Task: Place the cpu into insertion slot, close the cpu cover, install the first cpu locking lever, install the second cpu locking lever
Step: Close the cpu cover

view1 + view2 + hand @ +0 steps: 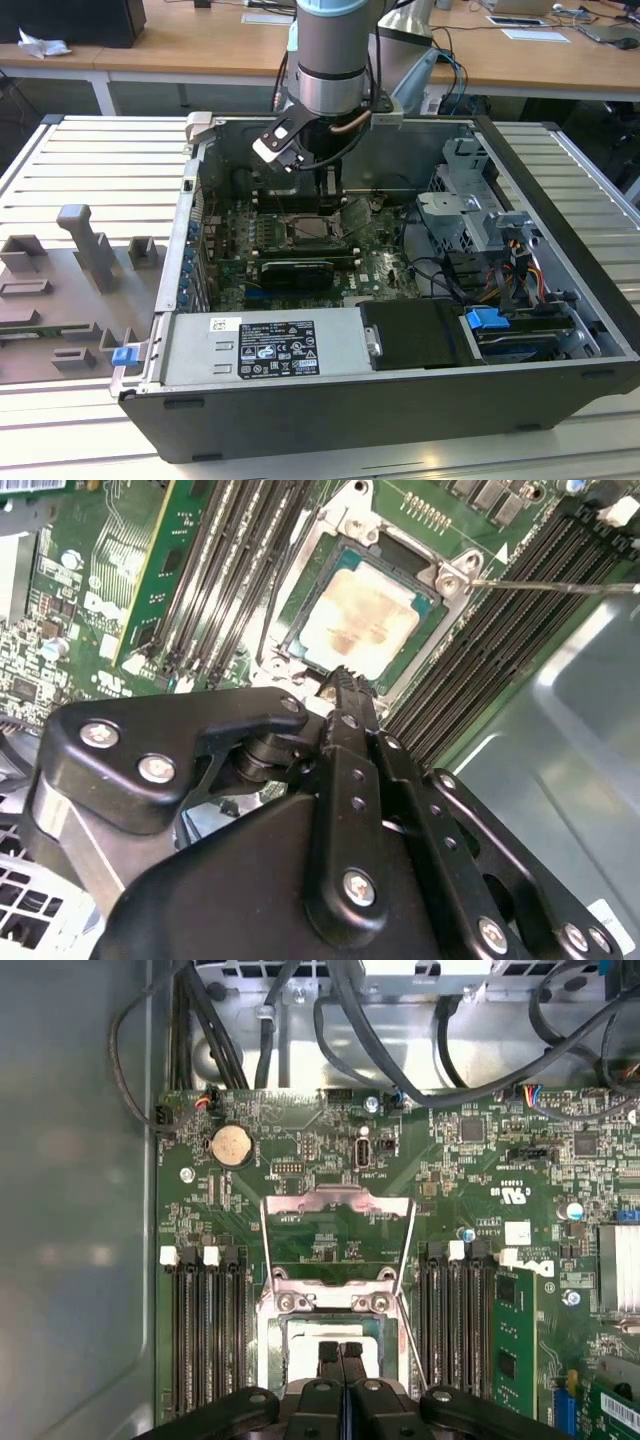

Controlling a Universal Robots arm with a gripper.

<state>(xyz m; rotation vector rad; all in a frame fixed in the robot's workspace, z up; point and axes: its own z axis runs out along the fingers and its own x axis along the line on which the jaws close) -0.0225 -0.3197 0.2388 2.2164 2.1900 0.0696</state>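
Reaches straight down with the arm (330,50), wrist vertical; holds the gripper (340,1348) low, its two black fingers (327,1358) pressed flat together.

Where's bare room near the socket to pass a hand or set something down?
Free: the bare grey case panel beside the memory slots, and outside, the slatted table next to the grey fixtures. Crowded: the cpu under the gripper with slots on both sides, and cables past the board's edge.

Robot arm (335,60) with end effector (330,193) hanging over the motherboard (385,265) inside an open computer case (300,425) on the desk (80,150).
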